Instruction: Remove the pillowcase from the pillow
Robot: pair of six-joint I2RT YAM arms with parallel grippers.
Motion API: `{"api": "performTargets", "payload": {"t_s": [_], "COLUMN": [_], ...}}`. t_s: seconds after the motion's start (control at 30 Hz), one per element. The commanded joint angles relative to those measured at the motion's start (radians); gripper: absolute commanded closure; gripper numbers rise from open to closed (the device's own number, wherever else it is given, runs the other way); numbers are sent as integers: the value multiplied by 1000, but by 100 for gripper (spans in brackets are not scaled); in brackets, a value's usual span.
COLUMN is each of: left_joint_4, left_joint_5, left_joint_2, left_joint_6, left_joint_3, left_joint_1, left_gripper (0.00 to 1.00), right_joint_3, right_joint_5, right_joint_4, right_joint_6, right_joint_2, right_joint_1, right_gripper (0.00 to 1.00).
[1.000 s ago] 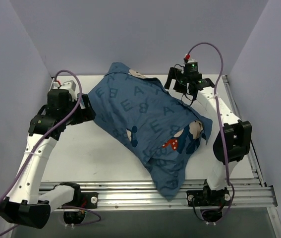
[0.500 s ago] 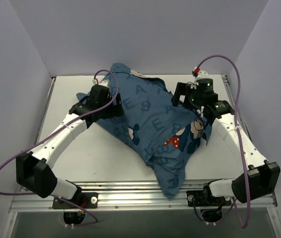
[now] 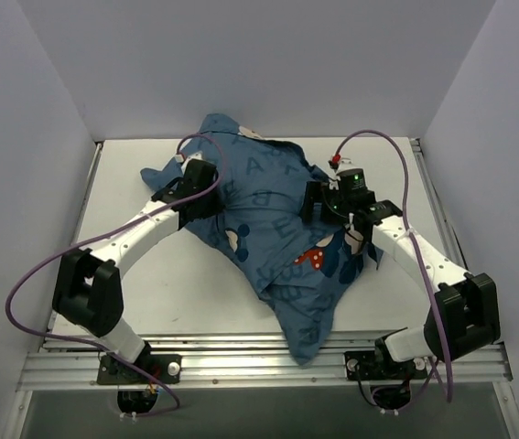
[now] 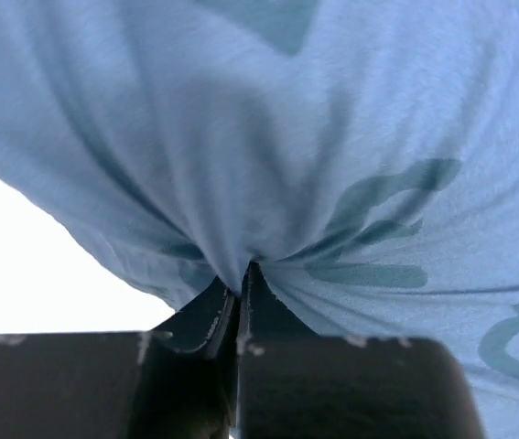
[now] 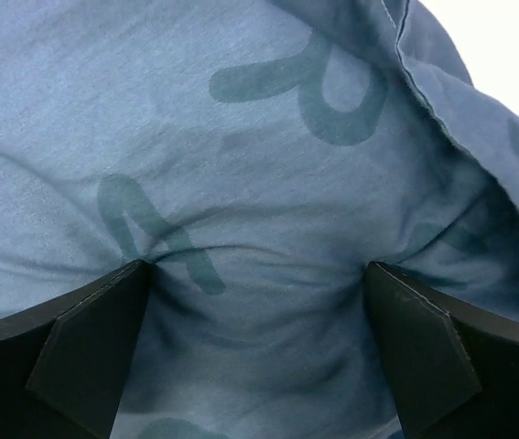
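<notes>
1. 2 grippers touch the pillowcase (image 3: pixel 273 197): the left gripper (image 4: pixel 241 274) is clamped tight on a pinched fold.
2. Right gripper (image 5: pixel 259 274) is spread wide, fingers pressing the fabric.
3. Pillowcase lies rumpled mid-table (image 3: pixel 149 265), its near end overhanging.

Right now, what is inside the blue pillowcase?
The pillowcase bulges as if filled, but its fabric covers the contents. Only a pale patch shows at its far edge; whether that is the pillow, I cannot tell.
</notes>
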Motion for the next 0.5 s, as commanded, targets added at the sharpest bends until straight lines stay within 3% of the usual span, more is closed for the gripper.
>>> {"api": "performTargets", "payload": {"t_s": [0.0,0.17,0.3,0.47], "left_joint_4": [28,-25,-62,-90], "left_joint_5": [-79,-40,-38,14], "left_joint_2": [-76,-139,-179,-197], "left_joint_6": [-14,36,96,170], "left_joint_3": [-43,-97,-74,-20], "left_joint_1": [74,255,297,278], "left_gripper": [98,98,98,94], "right_joint_3": [17,17,33,165], "right_joint_5": [-25,-79,-159,-78], "right_joint_4": [-9,-2,-2,-67], "right_joint_6": [-3,26,132,88], "right_joint_2": [47,81,135,118], "right_joint_1": [-2,-175,-321,-260], "right_gripper": [3,2,1,1]}}
